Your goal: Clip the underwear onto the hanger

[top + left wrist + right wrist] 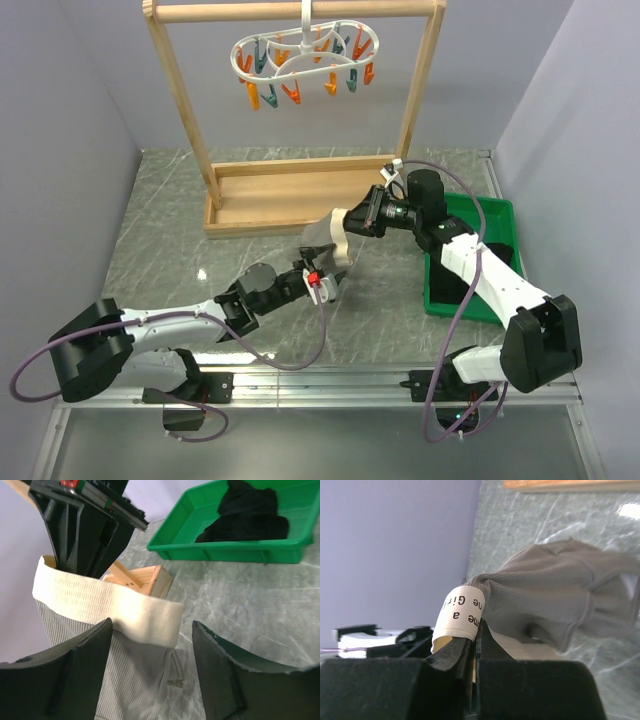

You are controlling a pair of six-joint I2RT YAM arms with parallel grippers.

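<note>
I'm pinching the underwear [555,595] waistband tight in my right gripper [476,647], left gripper [151,626] gaping by the fabric, contact unclear, green tray [497,207] sitting right.

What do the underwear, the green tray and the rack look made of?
Underwear: soft matte knit, fine ribs showing; cream waistband looks elasticated. Green tray: shiny moulded plastic, smooth walls. Rack: bare pale wood, probably, by colour and square-cut joints.

Bright, even, diffuse light from overhead; shadows soft and faint. One small glare patch on the marble bench [203,272]. Left end effector [152,630] looms dark, edges slightly soft. Right end effector [476,642] underexposed and blurred up close; underwear [560,600] beyond it sharp.
</note>
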